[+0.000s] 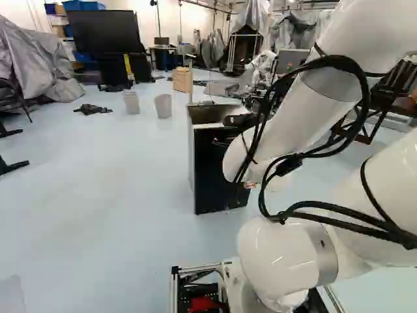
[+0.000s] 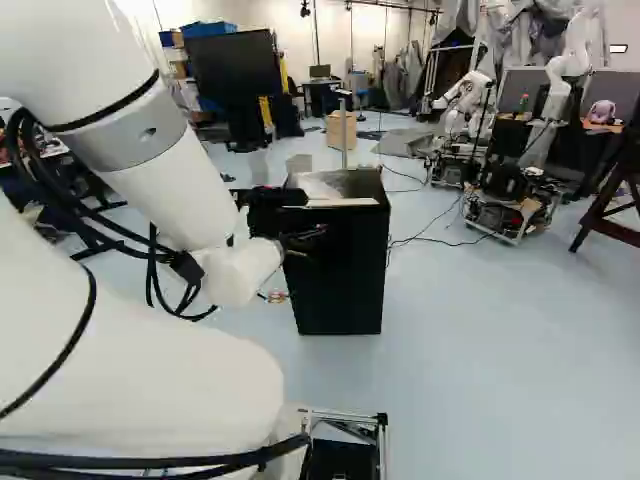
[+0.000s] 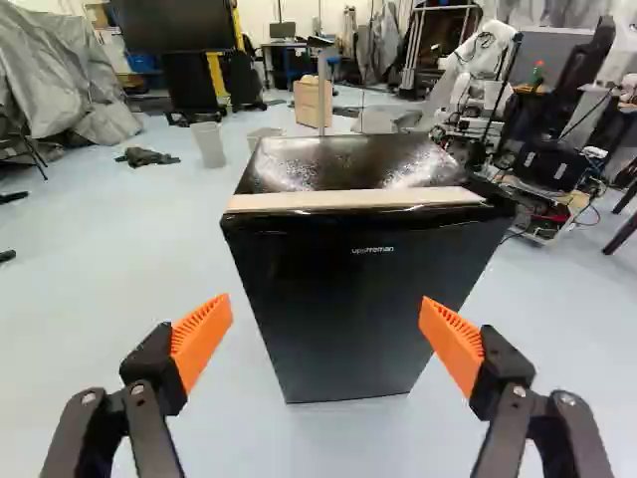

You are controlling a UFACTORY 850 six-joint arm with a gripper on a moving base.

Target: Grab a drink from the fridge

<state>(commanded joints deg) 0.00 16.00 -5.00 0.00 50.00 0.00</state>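
Straight ahead of the gripper (image 2: pixel 303 243), the fridge (image 3: pixel 343 309) is seen standing upright on the pale floor (image 3: pixel 139 244) — a low, black box. Its front is turned toward the gripper and marked with small pale print; its dark, glossy top is mottled with whitish patches, and the top's front edge is lined by a pale strip (image 3: pixel 353 199). The door is seen closed.

The gripper is held wide open — its orange pads (image 3: pixel 202 334) are set well apart, with nothing gripped between them. The fridge is not touched by the pads. The arm (image 2: pixel 165 190) is bent, its upper part sloped down and forward to the wrist, with black cables (image 1: pixel 361 81) looped alongside.
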